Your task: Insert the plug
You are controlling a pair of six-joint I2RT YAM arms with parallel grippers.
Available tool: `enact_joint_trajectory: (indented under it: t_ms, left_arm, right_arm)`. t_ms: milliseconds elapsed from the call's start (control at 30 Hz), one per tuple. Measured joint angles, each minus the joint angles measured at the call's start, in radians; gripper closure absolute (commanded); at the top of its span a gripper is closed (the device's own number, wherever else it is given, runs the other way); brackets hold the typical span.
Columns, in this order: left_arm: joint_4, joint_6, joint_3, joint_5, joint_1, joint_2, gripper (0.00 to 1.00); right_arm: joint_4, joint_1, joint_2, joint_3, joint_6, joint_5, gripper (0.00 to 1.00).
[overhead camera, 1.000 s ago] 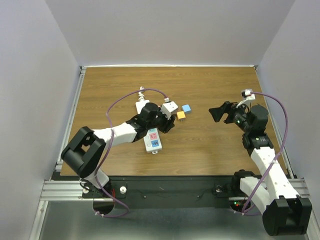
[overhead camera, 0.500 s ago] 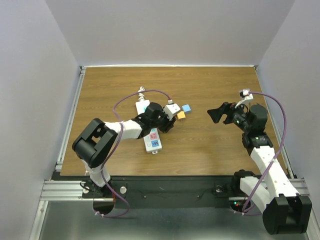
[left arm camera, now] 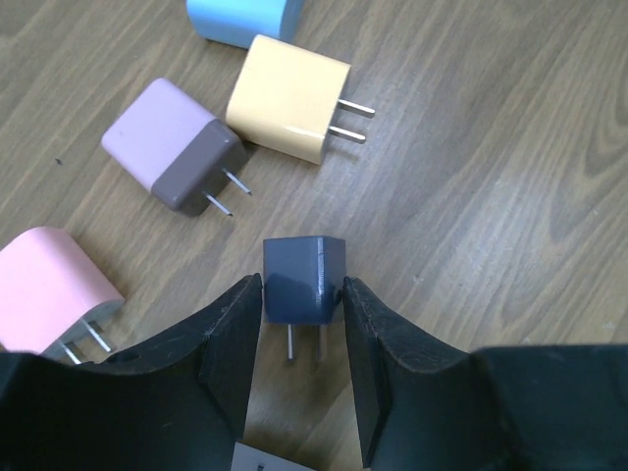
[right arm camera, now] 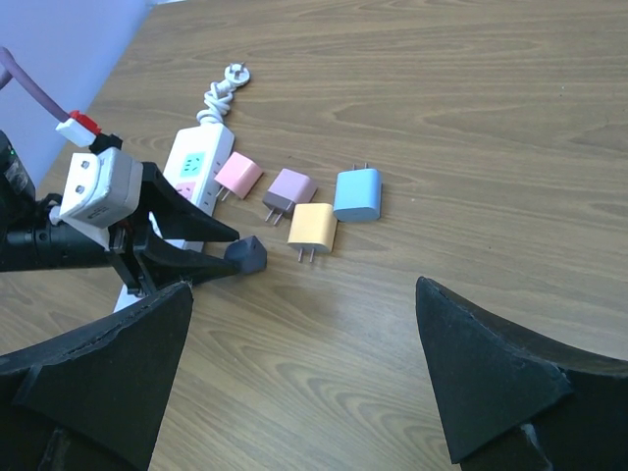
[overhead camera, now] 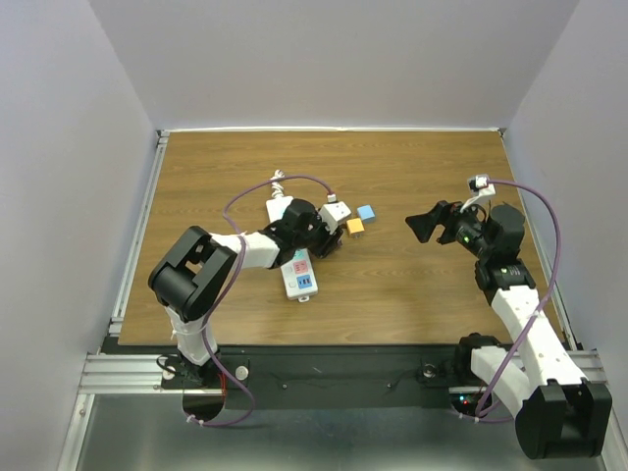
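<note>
My left gripper (left arm camera: 299, 299) is shut on a dark blue plug (left arm camera: 302, 278), a finger against each side, its two prongs pointing back toward the wrist. It is low over the wood; I cannot tell whether the plug touches the table. In the top view the left gripper (overhead camera: 329, 242) is just right of the white power strip (overhead camera: 299, 276). The right wrist view shows the dark blue plug (right arm camera: 245, 256) at the left fingertips (right arm camera: 201, 257), beside the power strip (right arm camera: 194, 162). My right gripper (overhead camera: 432, 222) is wide open and empty, hovering to the right.
Several loose plugs lie just beyond the held one: pink (left arm camera: 49, 287), purple (left arm camera: 172, 159), yellow (left arm camera: 287, 97) and light blue (left arm camera: 242, 18). The strip's coiled white cord (right arm camera: 221, 90) lies at its far end. The table's raised rail (overhead camera: 147, 211) runs along the left edge.
The left arm's elbow has swung in toward the strip while its gripper stayed by the plugs. The right arm has barely moved.
</note>
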Motion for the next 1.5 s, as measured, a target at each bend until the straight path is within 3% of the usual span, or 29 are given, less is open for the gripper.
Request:
enact_joint_trajectory:
  t_ms: [400, 467, 500, 600, 733, 867, 1100, 1267, 1500]
  left_arm:
    - [0.003, -0.021, -0.003, 0.071, 0.000, 0.040, 0.50]
    - [0.003, -0.024, -0.003, 0.076, 0.000, 0.041, 0.57]
    - [0.003, -0.027, -0.003, 0.078, 0.000, 0.041, 0.68]
    - [0.018, -0.038, -0.007, 0.085, 0.000, 0.042, 0.84]
    - [0.069, -0.070, -0.038, 0.105, 0.000, 0.037, 1.00]
    - [0.104, -0.109, -0.094, 0.115, -0.003, -0.021, 1.00]
    - [0.204, -0.203, -0.159, 0.134, -0.026, -0.253, 1.00]
    - [0.280, -0.241, -0.165, 0.135, -0.080, -0.351, 1.00]
    - [0.291, -0.270, -0.179, 0.108, -0.140, -0.357, 1.00]
  right_arm:
    - [0.000, 0.000, 0.019, 0.000, -0.003, -0.007, 0.00]
    - [0.000, 0.000, 0.021, 0.000, -0.005, -0.007, 0.00]
    - [0.000, 0.000, 0.022, 0.000, -0.005, -0.008, 0.00]
    - [0.000, 0.000, 0.032, 0.000, -0.007, -0.013, 0.00]
    - [-0.005, 0.000, 0.062, 0.012, -0.006, -0.044, 0.01]
    - [-0.013, 0.000, 0.116, 0.063, 0.016, -0.108, 0.04]
    - [-0.014, 0.011, 0.254, 0.135, 0.106, -0.271, 0.14]
    - [-0.022, 0.125, 0.372, 0.175, 0.171, -0.318, 0.18]
    - [-0.021, 0.241, 0.414, 0.203, 0.226, -0.336, 0.20]
